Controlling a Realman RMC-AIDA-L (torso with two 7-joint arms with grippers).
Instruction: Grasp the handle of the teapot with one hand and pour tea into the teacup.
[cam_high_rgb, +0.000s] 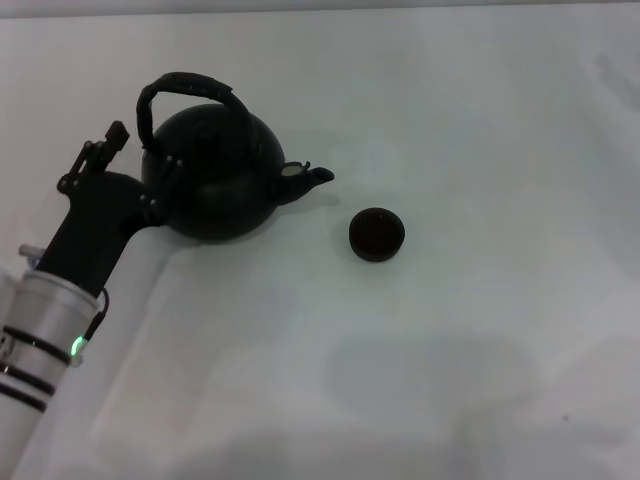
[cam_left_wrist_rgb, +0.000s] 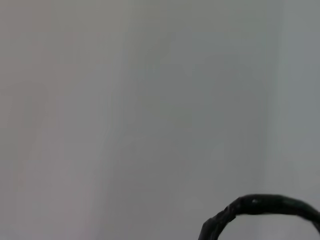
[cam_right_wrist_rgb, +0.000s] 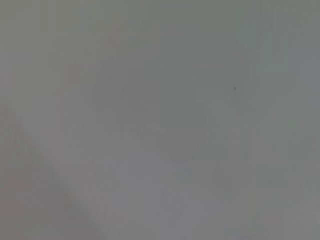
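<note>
The black round teapot (cam_high_rgb: 218, 180) stands on the white table at the left, its short spout (cam_high_rgb: 312, 176) pointing right toward the teacup (cam_high_rgb: 377, 234). The teacup is small, dark and low, and sits apart from the spout. The arched handle (cam_high_rgb: 190, 86) rises over the pot, and its wrapped crown (cam_left_wrist_rgb: 265, 206) also shows in the left wrist view. My left gripper (cam_high_rgb: 145, 150) is at the pot's left side, open. One finger (cam_high_rgb: 113, 136) is left of the handle's lower end and the other lies against the pot's body. My right gripper is out of view.
The white table (cam_high_rgb: 480, 350) stretches to the right and front of the teacup. My left arm (cam_high_rgb: 50, 320) comes in from the lower left corner. The right wrist view shows only pale surface.
</note>
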